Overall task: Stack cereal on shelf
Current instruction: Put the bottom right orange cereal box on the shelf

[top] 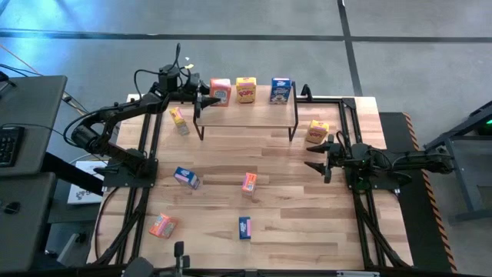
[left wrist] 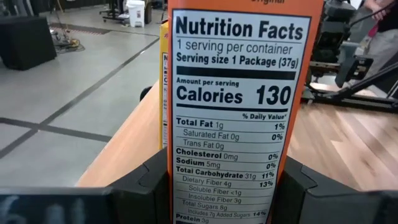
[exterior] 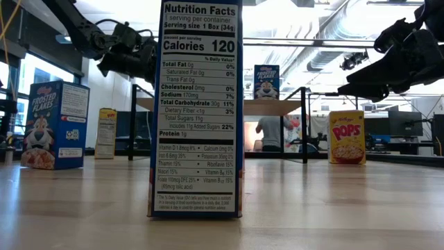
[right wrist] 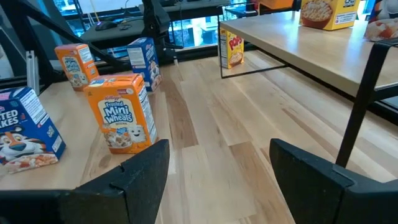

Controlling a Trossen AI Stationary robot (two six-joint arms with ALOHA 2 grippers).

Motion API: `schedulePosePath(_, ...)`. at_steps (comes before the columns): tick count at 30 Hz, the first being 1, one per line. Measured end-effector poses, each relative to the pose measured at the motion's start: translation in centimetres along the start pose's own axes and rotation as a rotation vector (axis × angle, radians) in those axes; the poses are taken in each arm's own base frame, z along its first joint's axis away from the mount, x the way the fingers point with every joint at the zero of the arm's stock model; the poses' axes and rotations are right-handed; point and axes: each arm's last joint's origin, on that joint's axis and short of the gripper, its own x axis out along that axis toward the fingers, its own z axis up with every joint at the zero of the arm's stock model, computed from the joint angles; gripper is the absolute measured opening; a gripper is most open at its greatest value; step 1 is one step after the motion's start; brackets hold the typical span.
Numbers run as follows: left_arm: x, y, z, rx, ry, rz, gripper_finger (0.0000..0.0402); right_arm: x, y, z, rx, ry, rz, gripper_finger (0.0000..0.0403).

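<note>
Orange-red box (top: 220, 91), yellow box (top: 246, 89) and blue box (top: 280, 91) top the light wooden shelf (top: 246, 114).

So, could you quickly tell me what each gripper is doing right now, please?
Left gripper: jaws closed on the orange-red cereal box, at the shelf's left end.
Right gripper: jaws open, holding nothing, right of the shelf.

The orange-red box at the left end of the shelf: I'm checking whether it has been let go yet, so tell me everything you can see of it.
The orange-red box is a small cardboard cereal box, standing upright at the left end of the shelf, beside a yellow box. Its side panel carries a white nutrition label. The left gripper is at the box; the left wrist view shows the box between its fingers, so it looks not yet released.
</note>
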Motion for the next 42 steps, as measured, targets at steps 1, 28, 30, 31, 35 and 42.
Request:
schedulePosePath(1,0.0,0.0,0.0,0.011,0.0,0.0,0.0166,0.0,0.0,0.0,0.0,0.0,0.001,0.0271)
schedulePosePath(28,-0.9,1.2,0.2,0.121,-0.015,0.114,0.0166,0.0,0.0,0.0,0.0,0.0,0.002,0.0271)
schedulePosePath(30,-0.9,1.4,0.0,0.109,-0.012,0.12,0.0166,0.0,0.0,0.0,0.0,0.0,0.002,0.0271)
schedulePosePath(31,-0.9,1.6,-0.2,0.099,-0.008,0.122,0.0166,0.0,0.0,0.0,0.0,0.001,0.002,0.0271)
schedulePosePath(35,-0.7,2.0,-0.9,0.072,0.006,0.109,0.0166,0.0,0.0,0.0,0.0,0.001,0.002,0.0271)
schedulePosePath(42,0.1,2.7,-1.7,0.049,0.023,0.09,0.0166,0.0,0.0,0.0,0.0,0.001,0.002,0.0271)
